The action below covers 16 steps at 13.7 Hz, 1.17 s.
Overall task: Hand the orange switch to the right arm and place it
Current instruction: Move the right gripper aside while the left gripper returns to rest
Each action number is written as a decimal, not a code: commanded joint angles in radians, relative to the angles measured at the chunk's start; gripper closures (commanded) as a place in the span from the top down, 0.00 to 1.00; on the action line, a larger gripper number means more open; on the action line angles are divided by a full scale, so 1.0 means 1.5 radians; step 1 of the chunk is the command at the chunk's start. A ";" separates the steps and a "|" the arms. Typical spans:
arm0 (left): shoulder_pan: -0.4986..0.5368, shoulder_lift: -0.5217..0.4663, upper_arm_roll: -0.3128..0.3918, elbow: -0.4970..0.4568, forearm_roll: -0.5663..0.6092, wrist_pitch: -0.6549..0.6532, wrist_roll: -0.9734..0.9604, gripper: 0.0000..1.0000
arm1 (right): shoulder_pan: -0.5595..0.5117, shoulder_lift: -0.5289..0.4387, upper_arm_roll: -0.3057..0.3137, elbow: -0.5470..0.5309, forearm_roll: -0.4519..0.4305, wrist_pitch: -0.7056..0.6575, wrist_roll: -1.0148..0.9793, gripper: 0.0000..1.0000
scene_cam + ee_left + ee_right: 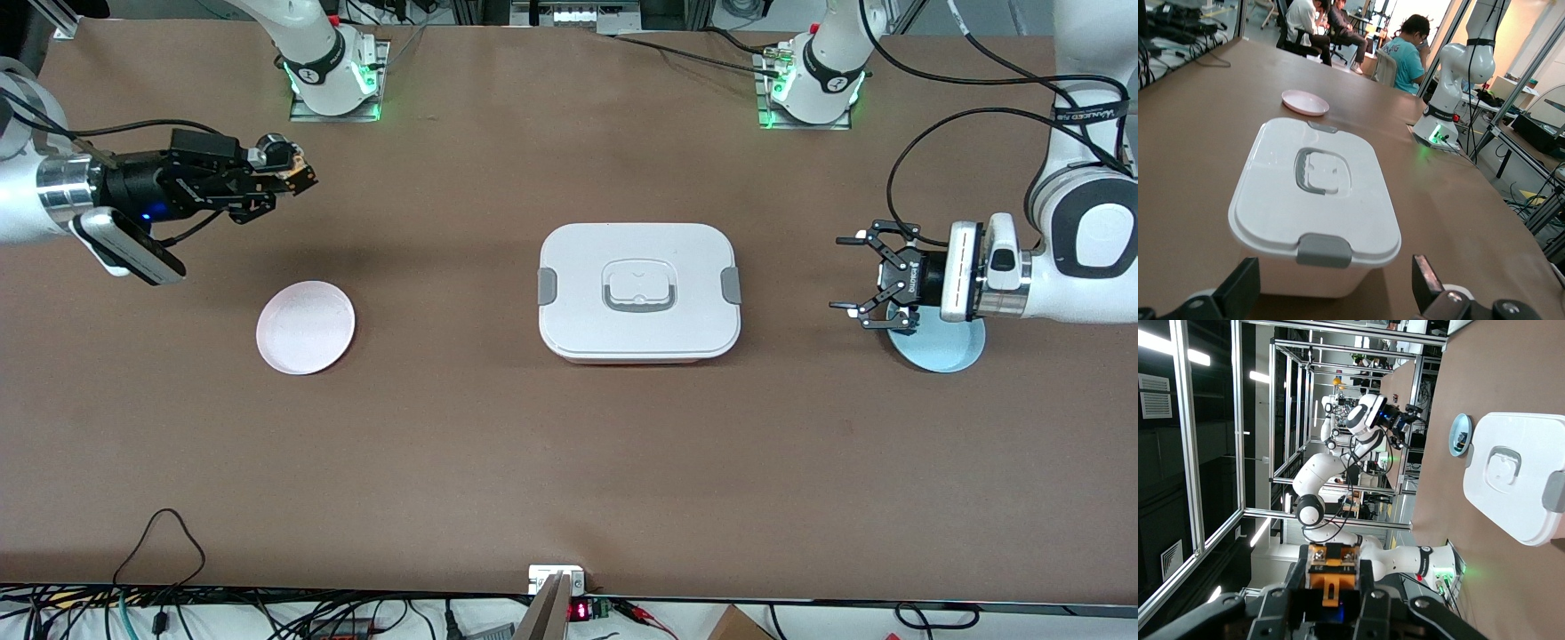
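Note:
My right gripper (300,180) is shut on the orange switch (289,165), held up in the air over bare table close to the pink plate (305,326). In the right wrist view the switch's orange body (1333,575) sits clamped between the fingers of the right gripper (1333,590). My left gripper (837,273) is open and empty, hovering sideways over the edge of the blue plate (944,348). In the left wrist view its two fingertips (1425,280) stand wide apart, facing the white box (1318,193).
A white lidded box (638,290) with grey latches and handle stands mid-table between the two plates. The pink plate also shows in the left wrist view (1305,102). The blue plate (1460,435) and the box (1518,473) show in the right wrist view.

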 commanded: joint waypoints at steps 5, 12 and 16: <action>-0.003 -0.017 0.034 0.034 0.160 0.019 -0.262 1.00 | -0.033 -0.023 0.007 -0.014 -0.015 -0.030 -0.011 0.00; -0.012 -0.044 0.040 0.134 0.412 0.019 -0.676 1.00 | -0.033 -0.022 0.006 0.039 -0.187 -0.002 0.008 0.00; -0.059 -0.075 0.035 0.175 0.578 0.005 -0.876 1.00 | -0.028 -0.022 0.011 0.135 -0.449 0.031 0.121 0.00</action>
